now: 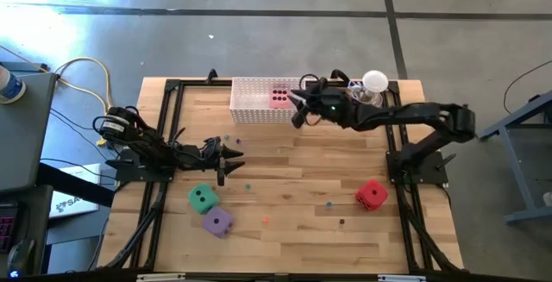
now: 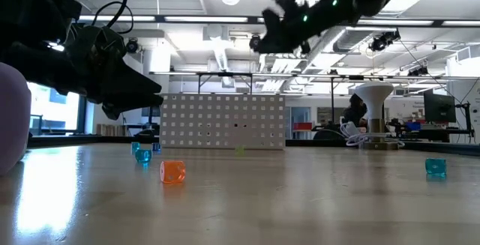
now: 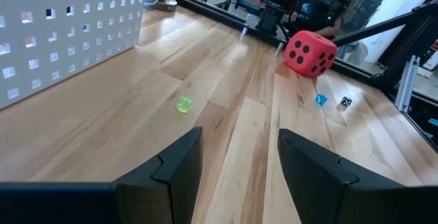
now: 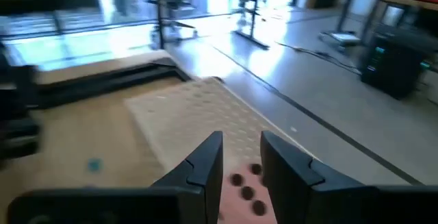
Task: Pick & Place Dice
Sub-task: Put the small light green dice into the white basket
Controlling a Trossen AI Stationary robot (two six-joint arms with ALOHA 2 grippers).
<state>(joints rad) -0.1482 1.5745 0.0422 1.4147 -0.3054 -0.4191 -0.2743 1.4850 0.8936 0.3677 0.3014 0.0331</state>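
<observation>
- High view: the right gripper (image 1: pixel 298 108) hangs over the white perforated basket (image 1: pixel 252 109) at the table's far edge, where the pink die (image 1: pixel 280 97) lies inside, just beside its fingertips. The left gripper (image 1: pixel 226 168) waits over the table's left half, near the green die (image 1: pixel 203 198) and the purple die (image 1: pixel 217 221), which sit touching or nearly so. The red die (image 1: pixel 371 194) lies well apart on the right.
- Low view: the right gripper (image 2: pixel 262 41) hovers above the basket (image 2: pixel 223 121); nothing shows between its fingers. Small orange and blue specks lie on the table (image 2: pixel 300 192).
- Left wrist view: the left gripper (image 3: pixel 239 157) stands moderately open and empty, its fingers (image 3: pixel 179 162) framing bare wood; the red die (image 3: pixel 310 53) lies far off.
- Right wrist view: the right gripper (image 4: pixel 241 161) shows a narrow gap, holding nothing; the pink die (image 4: pixel 243 191) lies directly beneath.
- Handling, as judged: the dice look soft and light, likely yielding under pressure and not fragile. A grip across two opposite flat faces, centred, seems best; corner holds may let a cube twist out.
</observation>
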